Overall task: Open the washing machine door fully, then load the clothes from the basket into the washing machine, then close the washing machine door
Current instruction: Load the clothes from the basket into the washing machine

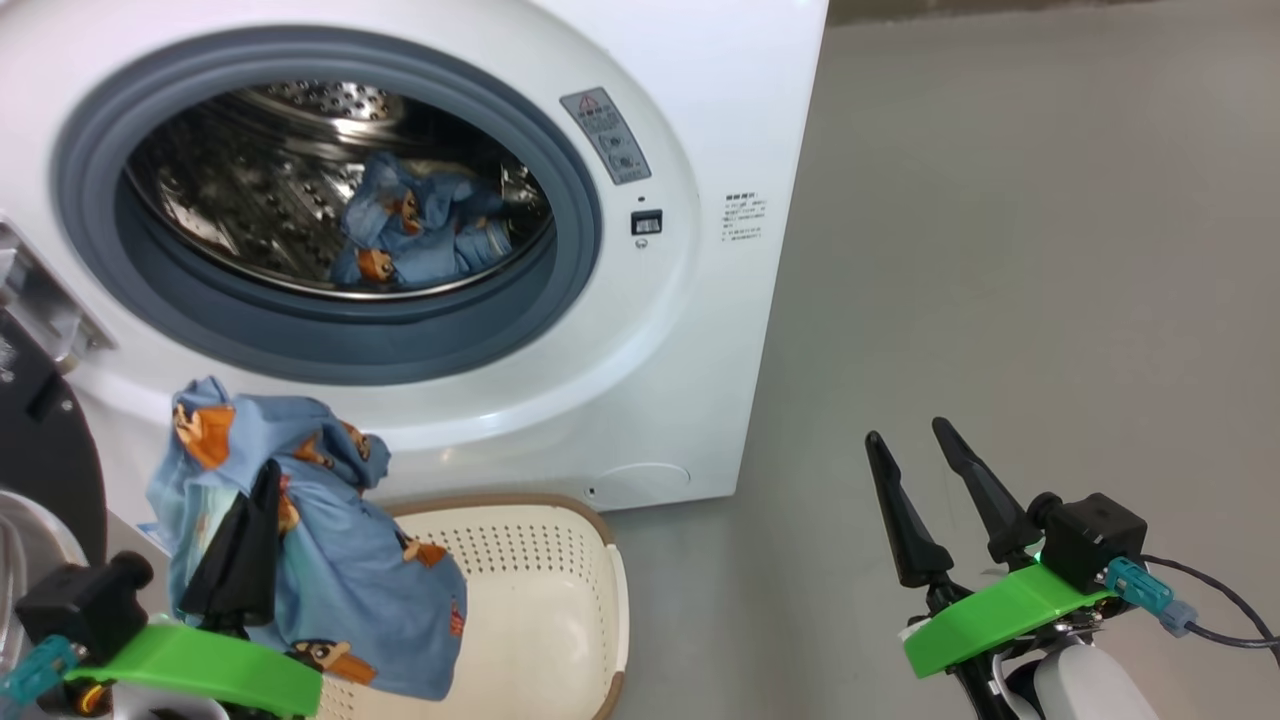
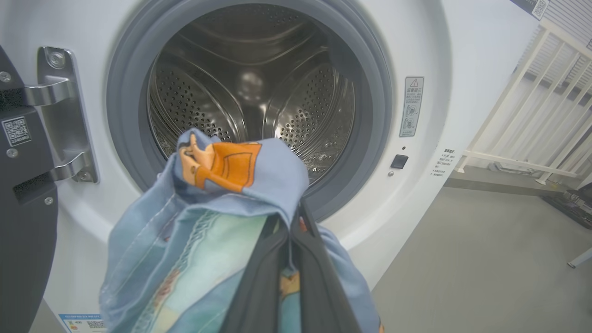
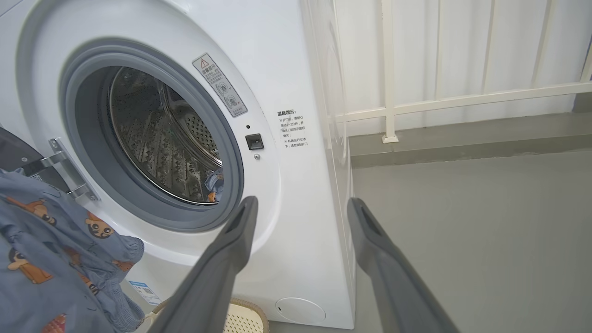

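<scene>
The white washing machine (image 1: 650, 380) stands with its round mouth uncovered, and the black washing machine door (image 1: 40, 440) is swung out at the far left. A light blue bear-print garment of the clothes (image 1: 420, 235) lies in the steel drum (image 2: 249, 92). My left gripper (image 1: 268, 475) is shut on another light blue garment (image 1: 330, 560), which hangs above the cream basket (image 1: 590, 560) and below the mouth. In the left wrist view that garment (image 2: 240, 185) drapes over my left gripper (image 2: 296, 217), in front of the gasket. My right gripper (image 1: 906, 432) stands open over the floor to the right, with nothing between its fingers.
Grey floor (image 1: 1000, 250) stretches to the right of the machine. A white railing (image 3: 393, 111) runs along the wall behind it. The metal door hinge (image 2: 60, 111) sits at the left of the mouth. The basket rim (image 3: 245, 319) lies to the left of my right gripper (image 3: 303, 201).
</scene>
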You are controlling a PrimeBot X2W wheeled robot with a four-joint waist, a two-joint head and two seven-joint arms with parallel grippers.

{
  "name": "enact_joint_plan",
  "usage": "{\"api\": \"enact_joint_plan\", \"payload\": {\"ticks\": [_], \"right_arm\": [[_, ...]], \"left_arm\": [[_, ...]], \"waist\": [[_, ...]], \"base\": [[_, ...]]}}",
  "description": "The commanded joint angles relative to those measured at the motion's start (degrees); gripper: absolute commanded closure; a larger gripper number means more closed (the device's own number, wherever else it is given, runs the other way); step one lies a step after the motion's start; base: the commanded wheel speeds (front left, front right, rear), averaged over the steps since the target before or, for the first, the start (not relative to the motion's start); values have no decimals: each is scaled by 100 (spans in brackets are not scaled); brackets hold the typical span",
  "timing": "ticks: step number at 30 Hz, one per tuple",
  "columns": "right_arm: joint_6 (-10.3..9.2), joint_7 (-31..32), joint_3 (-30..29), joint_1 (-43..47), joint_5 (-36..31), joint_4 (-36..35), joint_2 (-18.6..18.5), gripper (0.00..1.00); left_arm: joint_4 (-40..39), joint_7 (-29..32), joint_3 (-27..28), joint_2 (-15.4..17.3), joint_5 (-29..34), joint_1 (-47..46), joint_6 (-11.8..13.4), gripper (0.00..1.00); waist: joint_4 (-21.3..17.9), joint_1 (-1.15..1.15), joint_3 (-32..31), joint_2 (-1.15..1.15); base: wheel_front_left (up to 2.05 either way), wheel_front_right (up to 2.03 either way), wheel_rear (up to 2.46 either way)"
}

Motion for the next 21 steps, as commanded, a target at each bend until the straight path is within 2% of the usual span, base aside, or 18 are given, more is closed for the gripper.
{"api": "enact_joint_plan", "payload": {"ticks": [1,12,21], "right_arm": [[9,-27,151,-16,45,-120,-28,0],[9,-27,226,-38,105,-115,-117,0],[9,-27,287,-162,60,-153,-67,0]], "left_arm": [[-174,-37,281,127,86,-74,52,100],[-270,-37,369,-21,228,-18,29,100],[8,-31,403,86,333,-834,-38,100]], "waist": [[29,0,-93,0],[33,0,-113,0],[-31,0,160,0]], "base": [[0,0,0],[0,0,0],[0,0,0]]}}
